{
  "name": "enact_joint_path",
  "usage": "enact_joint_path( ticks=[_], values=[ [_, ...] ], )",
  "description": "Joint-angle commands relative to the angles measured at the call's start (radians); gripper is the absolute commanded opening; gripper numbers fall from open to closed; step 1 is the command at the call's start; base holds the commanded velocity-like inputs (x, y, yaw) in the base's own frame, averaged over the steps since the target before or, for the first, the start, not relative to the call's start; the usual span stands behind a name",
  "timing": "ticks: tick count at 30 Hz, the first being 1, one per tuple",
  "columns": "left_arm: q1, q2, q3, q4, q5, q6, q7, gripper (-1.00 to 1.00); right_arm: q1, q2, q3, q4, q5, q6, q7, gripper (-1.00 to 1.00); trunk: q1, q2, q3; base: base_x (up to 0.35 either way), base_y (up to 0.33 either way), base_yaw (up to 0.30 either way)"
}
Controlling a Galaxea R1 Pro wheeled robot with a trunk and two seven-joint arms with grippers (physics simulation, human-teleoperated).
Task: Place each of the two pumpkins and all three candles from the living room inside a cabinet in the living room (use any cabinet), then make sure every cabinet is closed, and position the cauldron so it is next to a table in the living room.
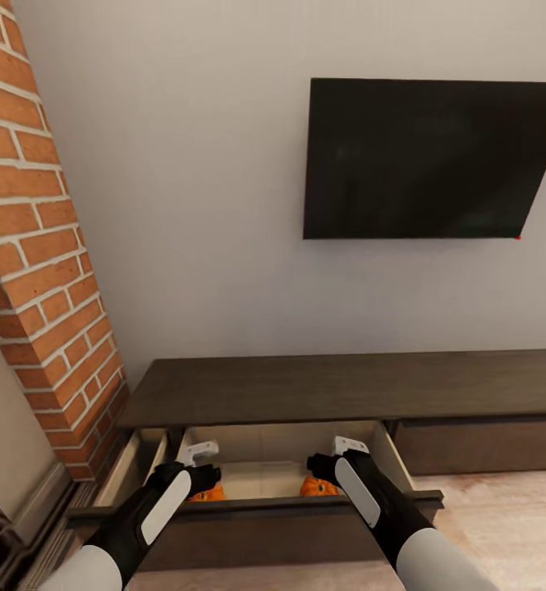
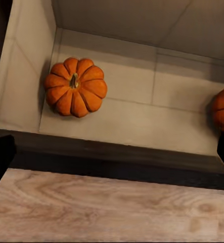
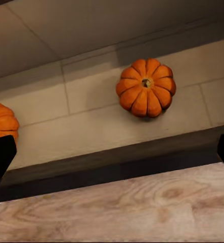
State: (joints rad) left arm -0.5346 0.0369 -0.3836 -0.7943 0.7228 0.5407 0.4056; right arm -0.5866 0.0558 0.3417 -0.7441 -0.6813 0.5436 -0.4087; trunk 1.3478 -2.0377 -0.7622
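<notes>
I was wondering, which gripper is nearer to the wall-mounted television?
Right. The right gripper hangs over the open drawer almost below the television; the left gripper sits further toward the brick column.

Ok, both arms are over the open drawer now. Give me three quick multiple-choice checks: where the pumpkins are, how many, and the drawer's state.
1. Where do the pumpkins lie?
A. on the cabinet top
B. on the drawer floor
C. on the wooden floor

2. How many pumpkins are in the drawer?
A. one
B. two
C. three

3. The drawer is:
A. pulled open
B. shut
C. removed

Answers:
1 B: the left pumpkin and the right pumpkin rest on the beige floor of the drawer.
2 B: each wrist view shows both.
3 A: its front juts out from the cabinet.
</notes>
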Motion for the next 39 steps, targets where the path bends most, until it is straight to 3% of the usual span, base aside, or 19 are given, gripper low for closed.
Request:
enact_joint_path(
  ticks=[1, 6, 16, 26, 33, 39],
  values=[
    [-0.001, 0.001, -0.006, -0.002, 0.011, 0.001, 0.010, 1.00, -0.001, -0.001, 0.003, -0.001, -0.011, 0.001, -0.010, 1.00, -0.005, 0.007, 0.002, -0.326, 0.000, 0.000],
    [-0.001, 0.001, -0.006, -0.002, 0.010, 0.001, 0.009, 1.00, -0.001, -0.001, 0.003, -0.001, -0.011, 0.001, -0.010, 1.00, -0.024, 0.042, 0.018, -0.327, 0.000, 0.000],
    [-0.001, 0.002, -0.006, -0.002, 0.013, 0.001, 0.008, 1.00, 0.000, -0.001, 0.003, -0.001, -0.011, 0.001, -0.010, 1.00, -0.024, 0.042, 0.018, -0.326, 0.000, 0.000],
    [-0.001, 0.001, -0.006, -0.003, 0.011, 0.000, 0.008, 1.00, -0.001, -0.001, 0.003, 0.001, -0.011, 0.001, -0.010, 1.00, 0.014, -0.028, -0.013, -0.192, 0.000, 0.000],
    [-0.001, 0.002, -0.004, -0.007, 0.011, -0.001, 0.007, 1.00, -0.001, -0.001, 0.003, 0.001, -0.011, 0.001, -0.010, 1.00, 0.014, -0.028, -0.013, -0.005, 0.000, 0.000],
    [-0.001, 0.004, 0.000, -0.030, 0.011, -0.001, 0.007, 1.00, 0.000, -0.001, 0.003, 0.002, -0.009, 0.001, -0.012, 1.00, 0.037, -0.070, -0.032, 0.000, 0.000, 0.000]
  ],
)
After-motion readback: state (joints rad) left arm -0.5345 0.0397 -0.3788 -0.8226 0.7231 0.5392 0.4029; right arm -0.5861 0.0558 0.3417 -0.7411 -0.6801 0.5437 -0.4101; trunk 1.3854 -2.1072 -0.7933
